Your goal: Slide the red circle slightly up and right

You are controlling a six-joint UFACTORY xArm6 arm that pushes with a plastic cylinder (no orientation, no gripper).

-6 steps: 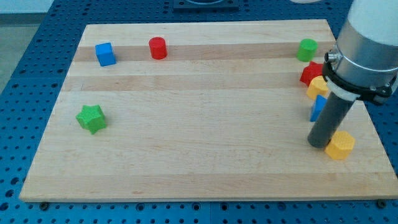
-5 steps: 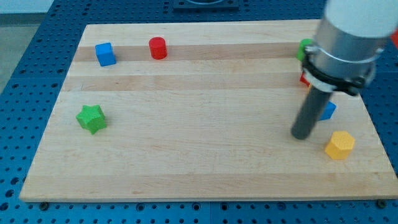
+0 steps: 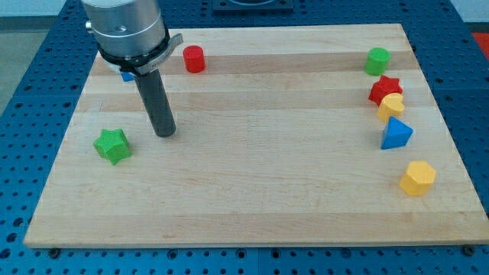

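Note:
The red circle [image 3: 194, 59] is a short red cylinder near the board's top left. My tip [image 3: 165, 134] rests on the board below and a little left of the red circle, well apart from it. The green star [image 3: 112, 145] lies left of the tip. The arm's body hides most of the blue cube [image 3: 127, 76] at the top left.
At the view's right stand a green cylinder [image 3: 377, 60], a red star [image 3: 386, 89], a yellow block [image 3: 391, 106], a blue triangle [image 3: 396, 134] and a yellow hexagon [image 3: 417, 178]. The wooden board [image 3: 260, 183] ends close beyond them.
My tip has swept from the right side of the board, near the yellow hexagon, across to the left side. The blocks have not moved.

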